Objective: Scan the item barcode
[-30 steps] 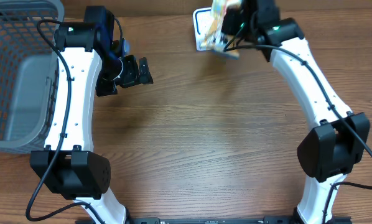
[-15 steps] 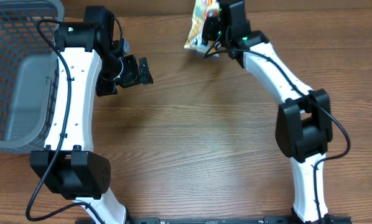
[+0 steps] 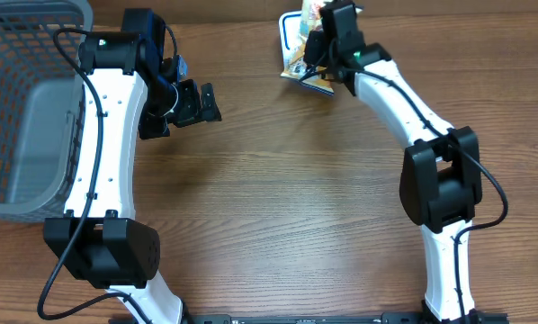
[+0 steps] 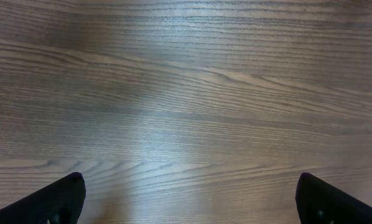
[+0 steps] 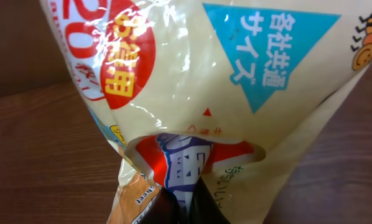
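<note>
Right pincer (image 3: 326,47) is clamped on a pinched fold of the bag (image 5: 198,81), holding it up by the worktop's (image 3: 287,198) far edge, probably to free its faces for scanning. Its long axis runs straight out from the fingers, with no barcode showing. Left pincer (image 3: 192,103) hangs wide over bare wood.

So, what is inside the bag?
On the pinched fold of the bag, red, white and blue print shows. What is inside is covered by the bag's print.
</note>
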### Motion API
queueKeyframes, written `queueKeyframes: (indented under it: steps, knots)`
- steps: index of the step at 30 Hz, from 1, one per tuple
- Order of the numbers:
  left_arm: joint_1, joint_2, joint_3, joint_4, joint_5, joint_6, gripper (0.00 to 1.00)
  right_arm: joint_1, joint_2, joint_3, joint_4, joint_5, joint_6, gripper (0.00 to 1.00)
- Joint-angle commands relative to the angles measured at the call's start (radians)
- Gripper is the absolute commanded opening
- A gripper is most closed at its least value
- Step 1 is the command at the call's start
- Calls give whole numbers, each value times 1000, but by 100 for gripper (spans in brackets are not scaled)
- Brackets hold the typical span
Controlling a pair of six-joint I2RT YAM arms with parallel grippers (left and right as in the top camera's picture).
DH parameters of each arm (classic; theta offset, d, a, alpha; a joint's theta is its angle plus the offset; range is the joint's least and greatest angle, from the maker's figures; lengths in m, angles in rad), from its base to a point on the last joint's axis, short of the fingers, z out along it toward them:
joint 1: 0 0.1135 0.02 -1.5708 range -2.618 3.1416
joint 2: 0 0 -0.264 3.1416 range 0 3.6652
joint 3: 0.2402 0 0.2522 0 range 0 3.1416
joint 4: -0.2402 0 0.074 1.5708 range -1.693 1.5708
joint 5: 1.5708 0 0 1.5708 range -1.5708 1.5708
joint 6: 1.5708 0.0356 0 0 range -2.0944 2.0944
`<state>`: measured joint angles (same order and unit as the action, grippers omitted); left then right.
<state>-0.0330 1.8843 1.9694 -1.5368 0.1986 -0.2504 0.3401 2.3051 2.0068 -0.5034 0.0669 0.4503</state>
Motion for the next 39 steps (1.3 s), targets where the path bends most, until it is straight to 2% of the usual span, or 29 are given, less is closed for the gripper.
queueKeyframes:
  steps: [1,7,13,19,23,26,28,30,32,35,38,39]
  knots:
    - [-6,7,-5,2,3,26,100,-89,-153,124,-49,26,70,4]
    - [-6,7,-5,2,3,26,100,-331,-252,179,-278,26,164,4]
    - [-6,7,-5,2,3,26,100,-593,-259,173,-500,26,205,4]
    - [-6,7,-5,2,3,26,100,-805,-249,160,-578,35,205,4]
    - [-6,7,-5,2,3,26,100,-918,-220,160,-584,108,204,4]
    - [-6,7,-5,2,3,26,100,-991,-185,160,-583,146,204,15]
    - [-6,7,-5,2,3,26,100,-1031,-161,160,-578,157,201,19]
    - [-6,7,-5,2,3,26,100,-1061,-136,160,-572,157,200,29]
    - [-6,7,-5,2,3,26,100,-1084,-116,160,-562,139,174,43]
    - [-6,7,-5,2,3,26,100,-1103,-100,160,-563,72,108,73]
    - [-6,7,-5,2,3,26,100,-1109,-112,165,-597,-34,47,93]
    - [-6,7,-5,2,3,26,100,-1110,-124,169,-615,-67,42,95]
